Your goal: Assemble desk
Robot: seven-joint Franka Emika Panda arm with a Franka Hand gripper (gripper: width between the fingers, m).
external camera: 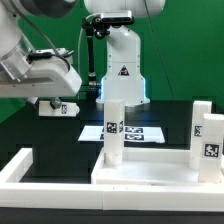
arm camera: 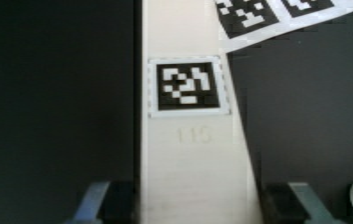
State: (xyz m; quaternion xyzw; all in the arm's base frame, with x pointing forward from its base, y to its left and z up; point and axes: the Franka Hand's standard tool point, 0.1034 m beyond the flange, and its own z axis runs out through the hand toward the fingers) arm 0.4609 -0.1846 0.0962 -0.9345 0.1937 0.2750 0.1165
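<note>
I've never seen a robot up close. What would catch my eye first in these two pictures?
Probably the tall white leg block standing upright on the wide white tabletop slab near the front of the exterior view, with another leg block at that view's right. In the wrist view a tagged block fills the picture, held between the two jaws of the gripper. Behind stands the robot's white base.

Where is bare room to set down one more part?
Free: black table between the long white border rail and the marker board; the flat white tabletop slab between the upright white leg block and the tagged white blocks. Crowded under the robot arm.
</note>
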